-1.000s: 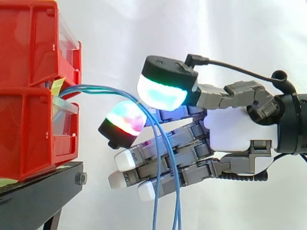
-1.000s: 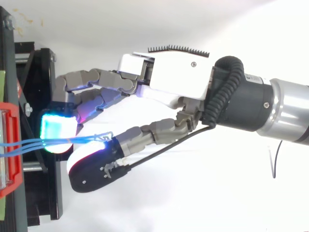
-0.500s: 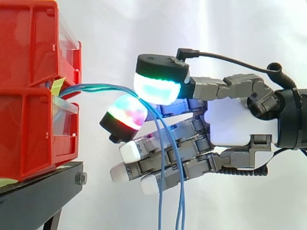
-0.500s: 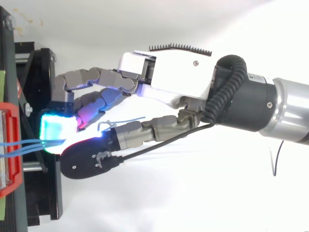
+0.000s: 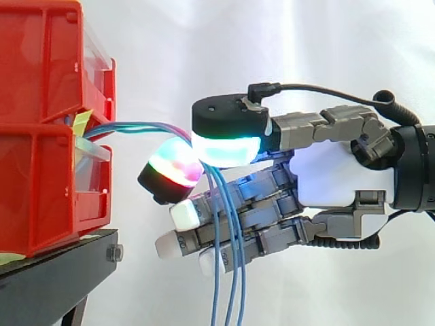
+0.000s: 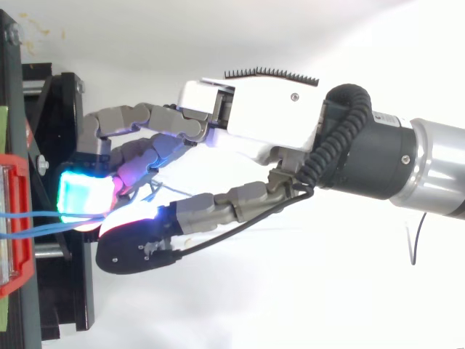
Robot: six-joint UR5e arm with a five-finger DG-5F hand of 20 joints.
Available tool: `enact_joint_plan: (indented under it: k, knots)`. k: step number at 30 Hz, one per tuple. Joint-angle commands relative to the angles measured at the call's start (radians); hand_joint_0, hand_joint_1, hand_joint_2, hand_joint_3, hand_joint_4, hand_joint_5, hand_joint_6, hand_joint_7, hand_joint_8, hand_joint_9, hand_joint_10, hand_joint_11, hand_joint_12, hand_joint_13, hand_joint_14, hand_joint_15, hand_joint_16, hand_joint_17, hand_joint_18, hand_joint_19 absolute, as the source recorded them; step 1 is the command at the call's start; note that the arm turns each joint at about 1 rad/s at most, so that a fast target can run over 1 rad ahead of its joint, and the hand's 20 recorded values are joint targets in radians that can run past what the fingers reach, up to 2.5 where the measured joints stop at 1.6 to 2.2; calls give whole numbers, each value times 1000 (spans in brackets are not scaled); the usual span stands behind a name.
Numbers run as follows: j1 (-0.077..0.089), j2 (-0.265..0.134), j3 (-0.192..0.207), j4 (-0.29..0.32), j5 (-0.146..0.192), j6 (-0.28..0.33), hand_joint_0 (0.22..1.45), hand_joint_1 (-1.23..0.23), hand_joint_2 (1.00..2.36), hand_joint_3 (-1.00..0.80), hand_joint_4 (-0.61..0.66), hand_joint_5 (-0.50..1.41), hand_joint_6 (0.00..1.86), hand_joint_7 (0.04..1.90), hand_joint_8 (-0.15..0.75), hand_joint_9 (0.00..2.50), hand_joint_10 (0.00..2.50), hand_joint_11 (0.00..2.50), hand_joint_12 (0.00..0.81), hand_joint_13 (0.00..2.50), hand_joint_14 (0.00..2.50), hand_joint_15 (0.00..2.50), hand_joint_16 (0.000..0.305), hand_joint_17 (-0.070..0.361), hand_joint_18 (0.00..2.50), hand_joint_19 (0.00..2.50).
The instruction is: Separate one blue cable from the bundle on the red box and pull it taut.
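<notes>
The blue cables (image 5: 136, 126) are shown stretched level from the red box (image 5: 47, 183), on the left, to the hand (image 5: 340, 176), where they are pinched between glowing pads (image 5: 224, 146) and left hanging straight down.

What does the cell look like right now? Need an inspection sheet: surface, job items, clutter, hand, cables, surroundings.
Surface: black stand carries the stacked red plastic bins.
Job's things: bundle of thin blue cables comes out of the gap between the bins.
Clutter: yellow-green paper tag at that gap.
Hand: robot hand has its thumb and one finger pad closed on the bundle where it bends; the other fingers lie straight behind the hanging strands.
Cables: the run from bins to pinch is slightly arched; several strands hang below the pinch, none clearly singled out.
Surroundings: white curtain.
</notes>
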Motion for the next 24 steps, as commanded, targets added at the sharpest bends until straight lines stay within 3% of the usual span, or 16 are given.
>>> enact_joint_plan:
  k: [1,10,15,24]
  knots:
    - [0,0,0,0,0,0,801,-850,1015,203,178,-103,502,1288,283,650,10,353,345,391,6,198,48,107,439,501]
    - [0,0,0,0,0,0,770,-891,1013,186,165,-118,502,1287,275,576,9,331,350,327,6,173,49,109,411,448]
    - [0,0,0,0,-1,0,628,-831,1012,-323,208,-107,502,1299,299,634,12,347,353,370,7,168,48,109,481,449]
    - [2,0,0,0,-1,0,581,-682,1000,-500,237,-79,502,1353,327,753,10,366,361,444,6,187,49,110,540,460]
